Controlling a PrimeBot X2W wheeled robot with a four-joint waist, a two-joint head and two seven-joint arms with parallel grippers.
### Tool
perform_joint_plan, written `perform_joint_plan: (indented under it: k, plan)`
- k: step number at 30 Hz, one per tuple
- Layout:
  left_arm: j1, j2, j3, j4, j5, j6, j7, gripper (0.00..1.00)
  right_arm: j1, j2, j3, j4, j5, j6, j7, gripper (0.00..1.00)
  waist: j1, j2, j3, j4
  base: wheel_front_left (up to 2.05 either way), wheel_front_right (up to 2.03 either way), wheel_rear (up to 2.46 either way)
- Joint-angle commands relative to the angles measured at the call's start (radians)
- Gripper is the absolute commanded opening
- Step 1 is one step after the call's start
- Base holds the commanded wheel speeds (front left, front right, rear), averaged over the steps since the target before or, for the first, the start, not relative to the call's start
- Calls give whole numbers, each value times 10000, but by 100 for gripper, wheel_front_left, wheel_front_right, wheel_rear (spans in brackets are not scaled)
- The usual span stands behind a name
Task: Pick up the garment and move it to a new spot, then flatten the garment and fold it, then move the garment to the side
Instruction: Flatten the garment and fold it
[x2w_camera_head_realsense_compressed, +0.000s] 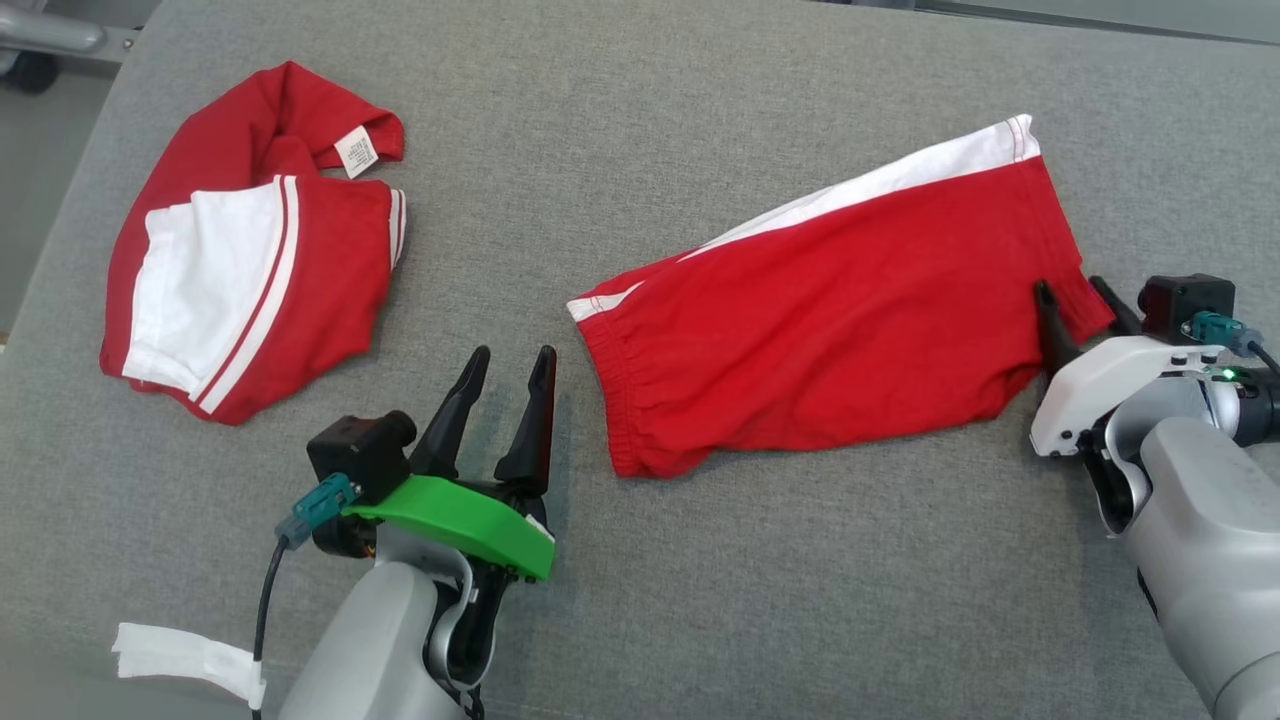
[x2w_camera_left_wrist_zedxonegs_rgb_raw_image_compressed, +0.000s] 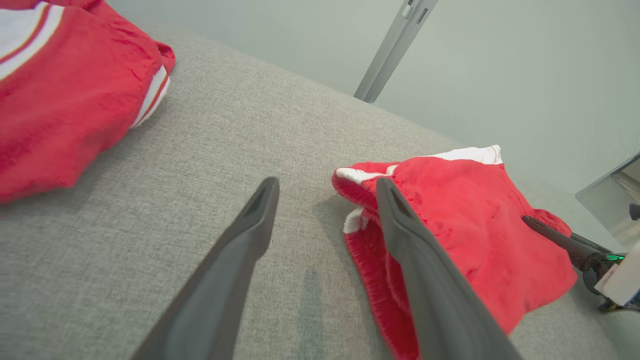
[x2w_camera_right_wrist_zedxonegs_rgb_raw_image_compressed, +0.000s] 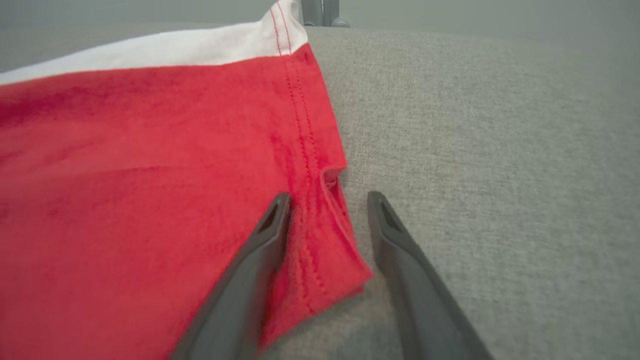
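In the head view, the red shorts (x2w_camera_head_realsense_compressed: 840, 320) are lying spread flat on the grey padded surface (x2w_camera_head_realsense_compressed: 700, 600), toward 3 o'clock, with the waistband pointing to 8 o'clock and a white side panel running along the far edge. A second red-and-white garment (x2w_camera_head_realsense_compressed: 250, 270) is sitting crumpled at 10 o'clock, well apart from them. The left gripper (x2w_camera_head_realsense_compressed: 514, 355) is hovering at 7 o'clock just beside the waistband, its fingers spread wide and gripping nothing. The right gripper (x2w_camera_head_realsense_compressed: 1070, 287) is standing at 3 o'clock on the hem corner.

In the left wrist view, the left gripper (x2w_camera_left_wrist_zedxonegs_rgb_raw_image_compressed: 326, 185) is gaping over bare fabric, and the shorts (x2w_camera_left_wrist_zedxonegs_rgb_raw_image_compressed: 475, 225) are lying toward 3 o'clock, behind its right finger.

In the right wrist view, the right gripper (x2w_camera_right_wrist_zedxonegs_rgb_raw_image_compressed: 328, 197) is straddling the stitched hem corner of the shorts (x2w_camera_right_wrist_zedxonegs_rgb_raw_image_compressed: 150, 175), its fingers parted and not pinching the cloth. One finger is lying over the red fabric, the other over the grey surface (x2w_camera_right_wrist_zedxonegs_rgb_raw_image_compressed: 500, 150).
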Motion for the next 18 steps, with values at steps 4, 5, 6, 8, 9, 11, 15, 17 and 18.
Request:
perform_joint_plan:
  k: [4,5,6,8,9,11,15,17,18]
  plan:
    - [283,35,179,114,315,18,-3,100,293,182,217,493,552,-1,51,0,0,0,-299,-45,0,0,0]
    - [349,34,196,143,422,18,-1,100,340,201,216,485,644,-1,3,0,0,0,-390,-91,0,0,0]
    - [421,32,217,171,493,18,-3,100,386,220,139,454,783,-4,-33,0,0,0,-498,-148,0,0,0]
    - [606,35,298,215,561,18,-3,100,553,270,-3,355,1018,-6,-65,0,0,0,-756,-295,0,0,0]
    - [706,39,337,234,600,18,-1,100,656,298,-135,207,1162,-6,-79,0,0,0,-906,-385,0,0,0]
    - [920,92,422,265,652,18,-1,100,969,370,-343,-199,1238,-6,-90,0,0,0,-1204,-584,0,0,0]
    - [1312,169,509,316,724,18,-3,100,1664,535,-800,-703,1408,-6,-95,0,0,0,-1680,-864,0,0,0]
    - [1556,207,568,348,758,18,-3,100,2134,640,-1040,-949,1438,-4,-97,0,0,0,-1967,-1048,0,0,0]
    - [1673,215,592,348,756,18,-3,100,2381,695,-1117,-1047,1423,-6,-97,0,0,0,-2100,-1130,0,0,0]
